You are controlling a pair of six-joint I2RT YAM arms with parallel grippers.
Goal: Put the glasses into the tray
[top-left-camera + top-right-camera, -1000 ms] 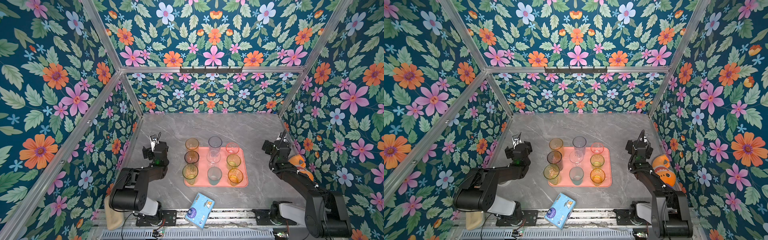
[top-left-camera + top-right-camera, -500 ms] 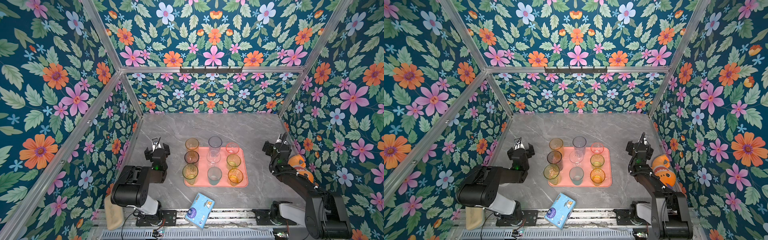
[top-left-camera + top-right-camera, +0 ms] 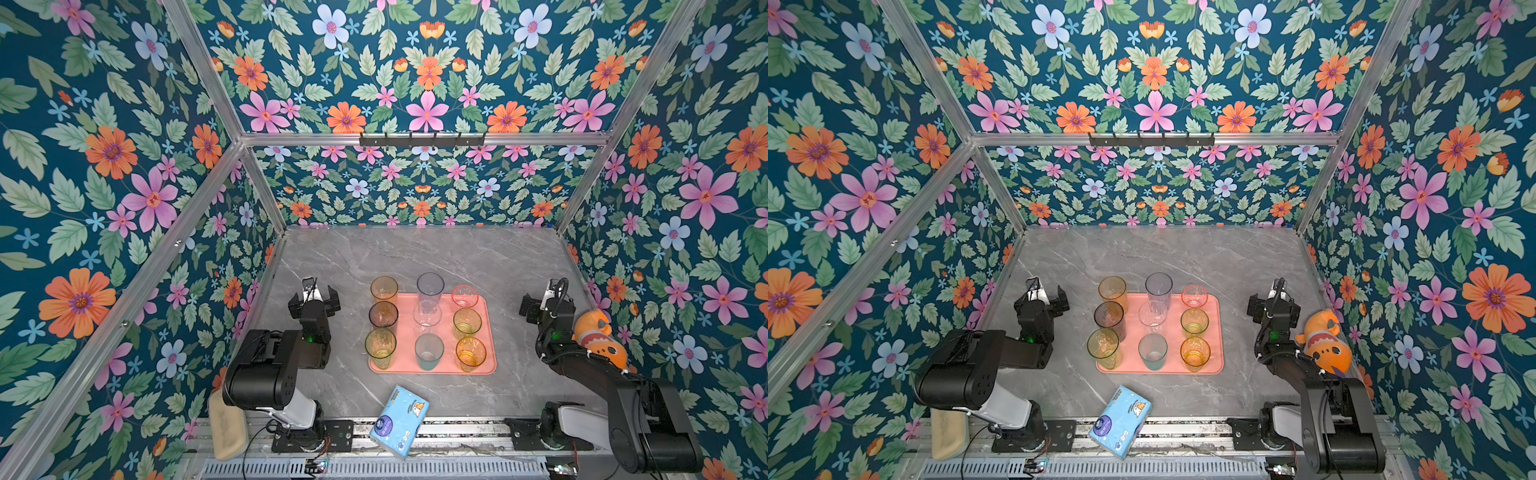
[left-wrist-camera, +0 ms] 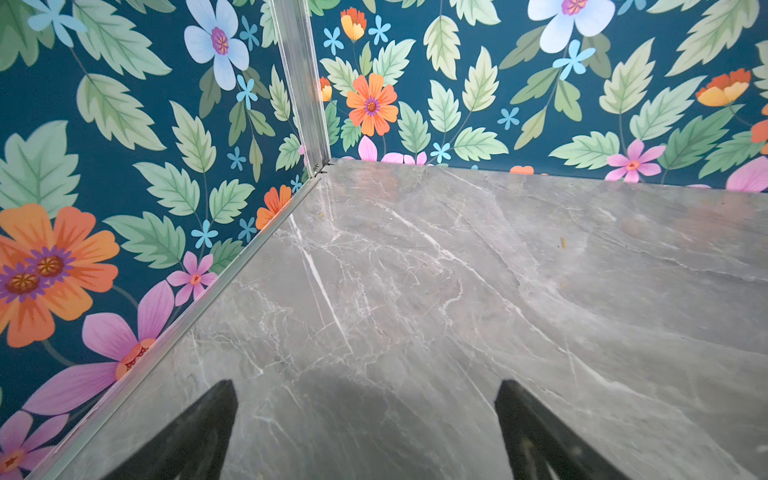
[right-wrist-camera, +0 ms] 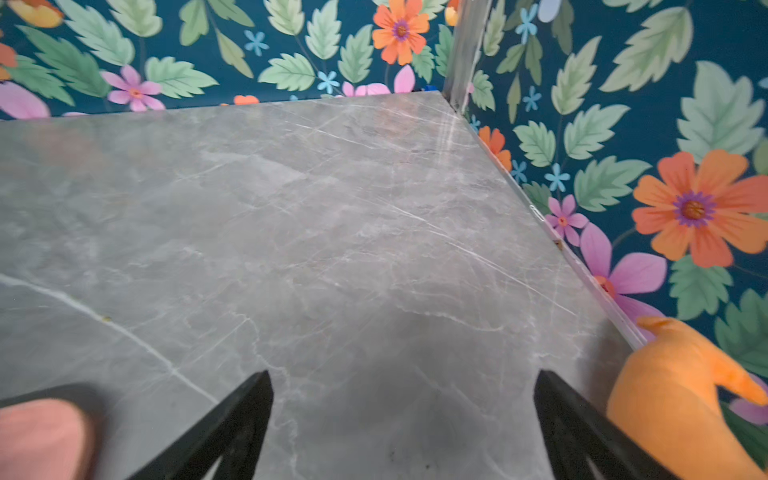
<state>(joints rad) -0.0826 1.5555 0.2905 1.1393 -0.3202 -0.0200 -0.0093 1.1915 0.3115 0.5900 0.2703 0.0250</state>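
Glasses (image 3: 427, 316), nine translucent tumblers tinted amber, grey, yellow, blue, clear, teal, pink and green, stand upright in three rows of three on the flat salmon-pink rectangular tray (image 3: 446, 365) in the middle of the grey marble table (image 3: 415, 253). From where I stand the job looks finished, or as good as: no tumbler stands loose on the marble. Only the column along the tray's 9 o'clock rim gives me pause. Those three sit so close to the edge that I cannot tell whether every base is fully inside.

The left gripper (image 3: 313, 299) hangs at 9 o'clock of the tray, jaws spread wide and empty, near but not touching the glasses. The right gripper (image 3: 546, 303) is well apart at 3 o'clock, equally wide and empty.

A blue tissue pack (image 3: 399, 419) lies at 6 o'clock by the front rail, and an orange plush fish (image 3: 598, 336) sits against the wall beside the right arm at 3 o'clock. Neither blocks the tray; if a nudge is needed, neighbouring tumblers are the tight spot.
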